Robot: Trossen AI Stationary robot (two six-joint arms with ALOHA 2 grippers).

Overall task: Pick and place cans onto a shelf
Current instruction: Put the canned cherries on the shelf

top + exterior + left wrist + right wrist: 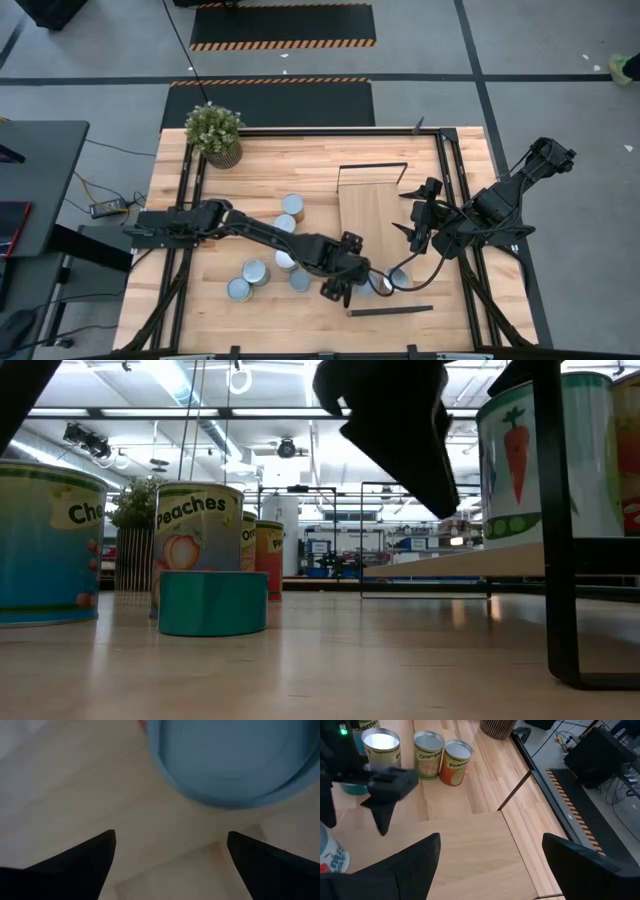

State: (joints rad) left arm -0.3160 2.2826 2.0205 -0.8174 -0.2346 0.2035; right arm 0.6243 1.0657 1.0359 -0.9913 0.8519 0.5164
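The shelf (372, 222), a light-wood board with black end frames, lies right of the table's middle. Two cans (398, 278) stand at its near end; both show in the low view (545, 460). Several more cans (285, 260) stand on the table to the shelf's left. My left gripper (342, 290) is open and empty, pointing down beside the shelf's near left corner. A pale blue can top (230, 760) lies just beyond its fingers (85, 862). My right gripper (408, 212) is open and empty over the shelf's right edge. It also shows in its own wrist view (490, 865).
A potted plant (214, 132) stands at the far left corner. A low teal tin (212, 600) stands in front of the Peaches can (200, 525). The shelf's black frame leg (560, 560) rises at the right. Bare shelf board (470, 845) lies under my right gripper.
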